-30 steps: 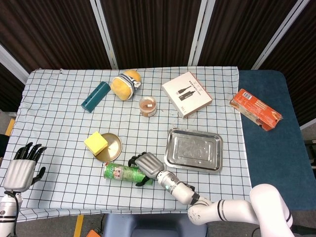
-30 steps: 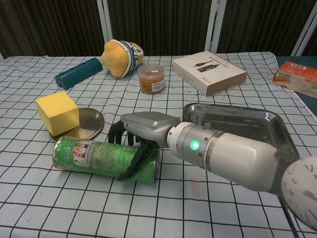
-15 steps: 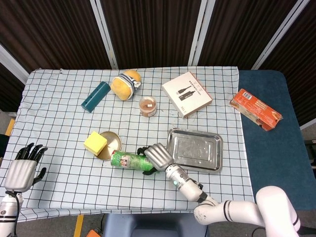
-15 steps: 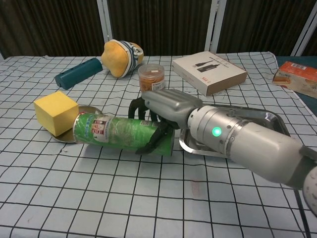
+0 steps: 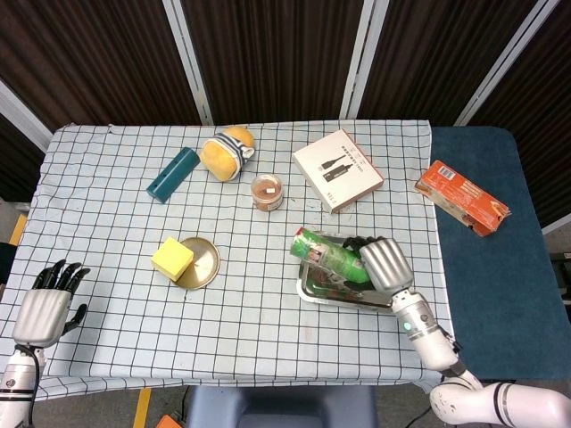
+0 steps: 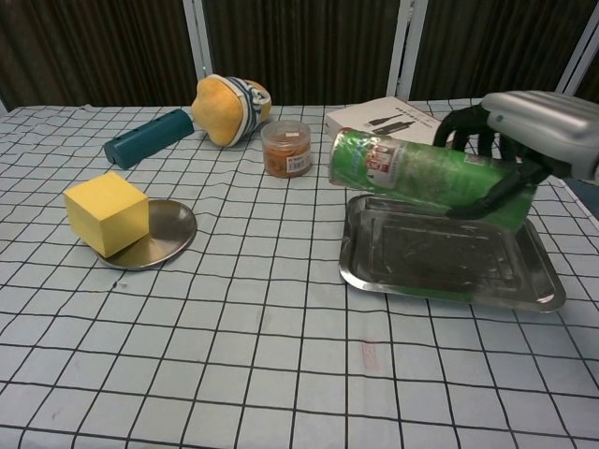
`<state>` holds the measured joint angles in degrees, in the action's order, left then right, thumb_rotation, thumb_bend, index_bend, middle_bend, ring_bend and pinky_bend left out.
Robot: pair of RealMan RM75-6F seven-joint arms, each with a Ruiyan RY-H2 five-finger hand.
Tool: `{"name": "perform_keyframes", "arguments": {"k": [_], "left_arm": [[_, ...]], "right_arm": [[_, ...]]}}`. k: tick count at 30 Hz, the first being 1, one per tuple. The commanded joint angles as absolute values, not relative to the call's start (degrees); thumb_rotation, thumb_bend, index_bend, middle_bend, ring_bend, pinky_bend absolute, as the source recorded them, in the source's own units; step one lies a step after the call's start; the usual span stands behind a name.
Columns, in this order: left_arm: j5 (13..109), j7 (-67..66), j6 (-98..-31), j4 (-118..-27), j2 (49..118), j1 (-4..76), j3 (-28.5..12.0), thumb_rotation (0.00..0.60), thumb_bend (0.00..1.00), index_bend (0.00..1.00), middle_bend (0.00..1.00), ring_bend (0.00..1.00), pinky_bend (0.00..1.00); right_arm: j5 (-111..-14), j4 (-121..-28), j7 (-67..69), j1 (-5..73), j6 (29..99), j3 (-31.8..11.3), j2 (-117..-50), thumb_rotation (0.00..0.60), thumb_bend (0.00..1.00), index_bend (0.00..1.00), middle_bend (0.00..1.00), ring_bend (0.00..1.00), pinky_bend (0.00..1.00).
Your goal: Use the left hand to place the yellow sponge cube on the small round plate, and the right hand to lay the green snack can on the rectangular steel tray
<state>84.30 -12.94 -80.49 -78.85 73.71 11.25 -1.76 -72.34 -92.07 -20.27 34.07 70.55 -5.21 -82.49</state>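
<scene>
Two hands shown. Right hand [image 6: 524,126]: fingers [image 6: 468,126] wrapped round the green snack can [image 6: 421,173], held on its side above the rectangular steel tray [image 6: 449,281]. Left hand [image 5: 49,308]: fingers spread, holding nothing, well apart from the yellow sponge cube [image 5: 173,259], which overlaps the small round plate [image 5: 203,264] on the bench.
</scene>
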Motion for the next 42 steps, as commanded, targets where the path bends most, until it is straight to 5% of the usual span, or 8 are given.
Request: {"name": "perform_keyframes", "arguments": {"k": [1,14,17,22,25,30,42], "left_arm": [[84.31,-12.96,-80.39,-78.93,73.79,11.27,-1.76,0.600,0.37,0.20,0.16,0.09,0.19],[83.78,-13.30,-80.24,-79.21,73.96,11.12,-2.10,0.600,0.37,0.20,0.17,0.10,0.19],[83.71,-13.31,-80.17,-79.29,73.96,11.11,-2.13,0.600,0.37,0.20,0.17,0.10,0.19],[83.60,-13.68,-79.79,-79.21,74.09,11.19,-2.09,0.600,0.37,0.20,0.17,0.10,0.19],[83.50,-13.83,-79.57,-79.21,74.14,11.24,-2.09,0.600,0.37,0.20,0.17,0.10,0.19],[83.56,-13.98,-79.50,-79.28,74.17,11.27,-2.07,0.600,0.37,0.20,0.17,0.10,0.19],[84.27,-11.86,-80.95,-80.51,73.24,10.73,-2.25,0.600,0.37,0.21,0.17,0.10,0.19]], "right_arm": [[-74.07,-87.81,-13.88,31.52,69.47,-2.75,-79.36,0.600,0.27,0.81,0.64,0.73,0.70],[-83.66,-75.38,-7.32,28.91,69.54,1.30,-80.58,0.600,0.27,0.78,0.64,0.65,0.62],[-83.90,-74.84,-8.05,28.60,68.82,1.54,-80.38,0.600,0.27,0.67,0.53,0.49,0.48],[-83.23,-76.09,-8.35,28.37,66.78,1.42,-79.00,0.600,0.23,0.33,0.22,0.11,0.18],[-83.38,-76.63,-8.11,27.98,66.97,1.13,-78.39,0.600,0.17,0.16,0.06,0.01,0.09],[-84.67,-78.14,-7.12,26.59,69.67,0.67,-76.99,0.600,0.12,0.00,0.00,0.00,0.03],[-79.09,-91.65,-14.24,13.47,88.04,-2.00,-69.93,0.600,0.11,0.00,0.00,0.00,0.02]]}}
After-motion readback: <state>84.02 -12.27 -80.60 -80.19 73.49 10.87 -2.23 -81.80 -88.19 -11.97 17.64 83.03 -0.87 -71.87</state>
